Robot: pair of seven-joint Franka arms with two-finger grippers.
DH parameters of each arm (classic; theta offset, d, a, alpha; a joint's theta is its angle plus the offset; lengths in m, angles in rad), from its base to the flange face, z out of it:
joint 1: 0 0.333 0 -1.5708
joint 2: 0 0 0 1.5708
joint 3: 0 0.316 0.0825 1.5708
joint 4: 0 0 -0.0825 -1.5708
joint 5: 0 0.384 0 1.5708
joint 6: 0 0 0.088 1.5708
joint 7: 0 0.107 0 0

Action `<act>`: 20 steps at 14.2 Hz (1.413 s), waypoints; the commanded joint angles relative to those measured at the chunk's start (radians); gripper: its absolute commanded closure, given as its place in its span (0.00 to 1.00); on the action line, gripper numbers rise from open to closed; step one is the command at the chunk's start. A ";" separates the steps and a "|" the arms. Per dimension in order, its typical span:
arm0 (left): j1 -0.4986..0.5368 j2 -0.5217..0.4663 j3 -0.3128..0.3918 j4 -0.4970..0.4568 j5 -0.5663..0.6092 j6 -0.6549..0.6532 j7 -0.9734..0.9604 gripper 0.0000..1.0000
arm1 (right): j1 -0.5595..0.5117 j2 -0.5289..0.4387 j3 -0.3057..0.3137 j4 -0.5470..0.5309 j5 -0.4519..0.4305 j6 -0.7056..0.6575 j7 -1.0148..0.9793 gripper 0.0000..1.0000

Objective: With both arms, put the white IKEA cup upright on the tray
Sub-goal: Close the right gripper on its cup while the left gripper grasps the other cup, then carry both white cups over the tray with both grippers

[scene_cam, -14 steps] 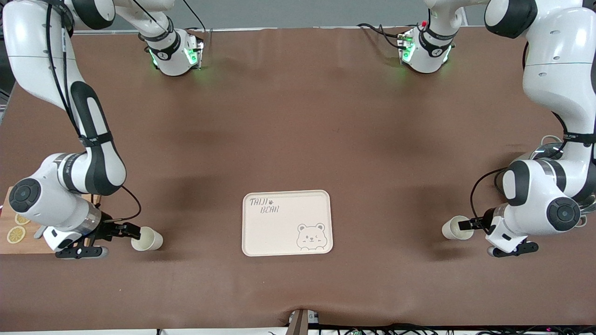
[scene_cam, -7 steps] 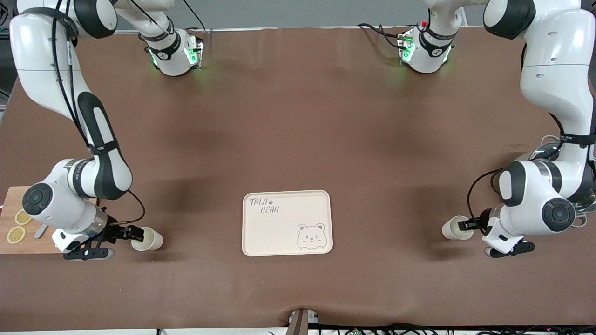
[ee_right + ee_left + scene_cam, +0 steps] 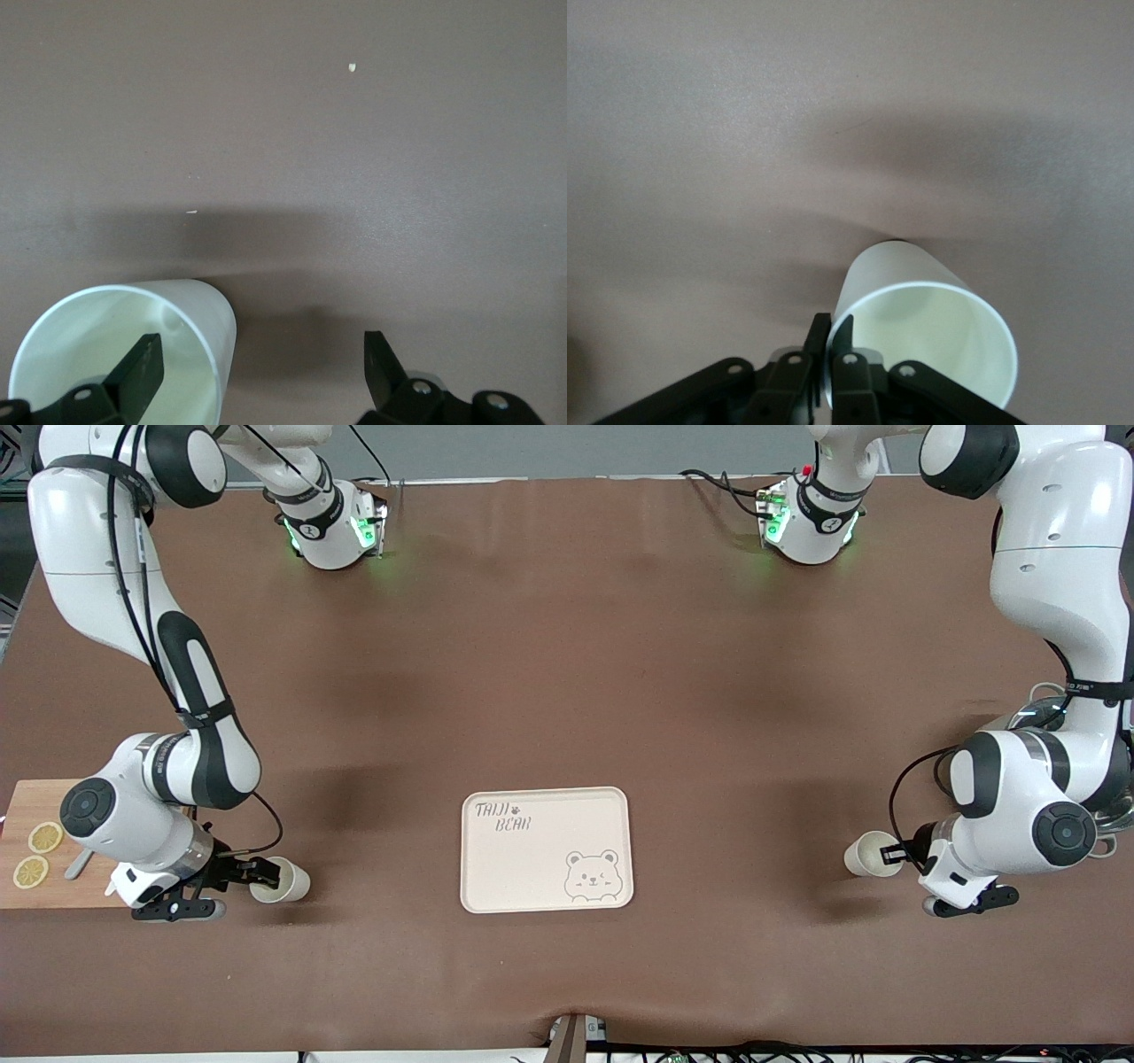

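Two white cups lie on their sides on the brown table, one toward each arm's end, level with the cream tray [image 3: 532, 868]. My left gripper [image 3: 893, 856] is shut on the rim of its cup [image 3: 864, 855], mouth toward it. In the left wrist view the gripper [image 3: 831, 332] pinches the cup's [image 3: 921, 319] wall, one finger inside and one outside. My right gripper [image 3: 263, 871] stands open at the other cup [image 3: 291, 882]. In the right wrist view the gripper [image 3: 261, 363] has one finger [image 3: 142, 367] inside the cup [image 3: 115, 345] and the other out over bare table.
A wooden cutting board [image 3: 35, 890] with lemon slices [image 3: 44, 838] lies at the right arm's end, close to the right wrist. A shiny round object [image 3: 1035, 710] sits partly hidden by the left arm. The tray holds nothing.
My left gripper has shut on its cup's rim, shifting the cup slightly. The right gripper has moved toward its cup until one finger sits inside the mouth, still open.
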 commanded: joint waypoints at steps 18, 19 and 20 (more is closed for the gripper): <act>-0.291 -0.049 -0.007 0.143 -0.036 -0.107 -0.523 1.00 | 0.001 0.010 0.015 0.031 0.009 -0.020 0.010 1.00; -0.311 -0.051 -0.007 0.143 -0.036 -0.105 -0.556 1.00 | 0.004 0.009 0.018 0.033 0.012 -0.037 0.010 1.00; -0.331 -0.051 -0.008 0.145 -0.038 -0.102 -0.591 1.00 | 0.009 0.006 0.019 0.051 0.018 -0.075 0.028 1.00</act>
